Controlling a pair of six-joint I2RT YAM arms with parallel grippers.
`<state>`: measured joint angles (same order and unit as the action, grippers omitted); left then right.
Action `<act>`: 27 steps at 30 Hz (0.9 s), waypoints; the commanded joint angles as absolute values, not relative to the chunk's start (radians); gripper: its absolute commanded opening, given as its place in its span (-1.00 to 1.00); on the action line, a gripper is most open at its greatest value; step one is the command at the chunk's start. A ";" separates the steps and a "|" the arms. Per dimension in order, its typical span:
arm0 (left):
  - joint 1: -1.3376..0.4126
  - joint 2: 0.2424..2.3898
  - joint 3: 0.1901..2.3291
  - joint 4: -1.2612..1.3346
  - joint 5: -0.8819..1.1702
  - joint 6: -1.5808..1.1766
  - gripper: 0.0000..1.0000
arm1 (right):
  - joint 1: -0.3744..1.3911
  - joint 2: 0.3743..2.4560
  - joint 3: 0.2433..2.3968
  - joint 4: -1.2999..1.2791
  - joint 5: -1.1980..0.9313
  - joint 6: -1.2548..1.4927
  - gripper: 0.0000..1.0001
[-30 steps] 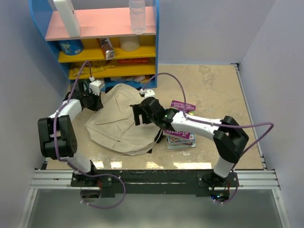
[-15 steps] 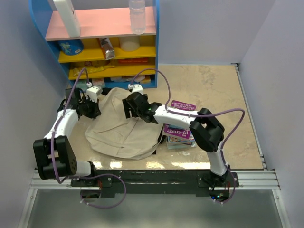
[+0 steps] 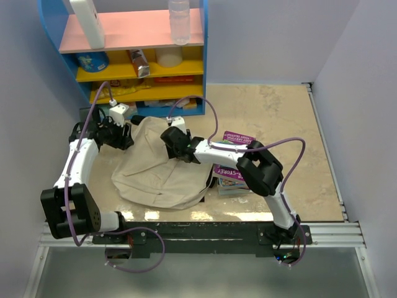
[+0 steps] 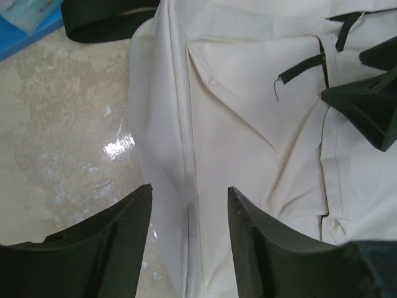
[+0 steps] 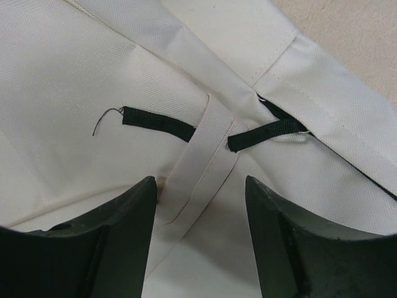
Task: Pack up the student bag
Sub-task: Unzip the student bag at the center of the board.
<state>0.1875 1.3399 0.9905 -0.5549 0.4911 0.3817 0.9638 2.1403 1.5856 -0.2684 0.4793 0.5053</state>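
The student bag (image 3: 158, 171), beige fabric with black trim, lies flat on the table between the two arms. My left gripper (image 3: 126, 138) is at its far left edge. In the left wrist view that gripper (image 4: 189, 188) is open, its fingers straddling a seam of the bag (image 4: 248, 130) without pinching it. My right gripper (image 3: 169, 139) hovers over the bag's far top. In the right wrist view it (image 5: 200, 180) is open above a beige fabric strip (image 5: 201, 155) that lies between two black zipper pulls (image 5: 158, 122) (image 5: 267, 130).
A stack of books (image 3: 236, 175) with a purple cover lies against the bag's right side. A blue, yellow and pink shelf (image 3: 133, 62) with a bottle (image 3: 178, 22) stands at the back left. A black strap (image 4: 105, 18) runs off the bag's top.
The left gripper has opened and let go of the bag's left edge. The right arm has swung left and further back over the bag, its jaws somewhat narrower.
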 commanded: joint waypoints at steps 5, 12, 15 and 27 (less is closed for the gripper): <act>0.134 1.341 1.043 -0.537 0.624 0.341 0.17 | 0.965 2.060 1.519 -0.268 0.528 0.548 0.07; -0.032 1.405 0.919 -0.371 0.566 0.308 0.13 | 0.966 1.996 1.430 -0.244 0.517 0.574 0.02; -0.052 1.477 0.907 -0.330 0.540 0.310 -0.07 | 0.966 1.980 1.399 -0.229 0.502 0.577 -0.04; -0.051 1.525 0.836 -0.218 0.380 0.327 -0.18 | 0.957 1.941 1.313 -0.232 0.506 0.597 -0.67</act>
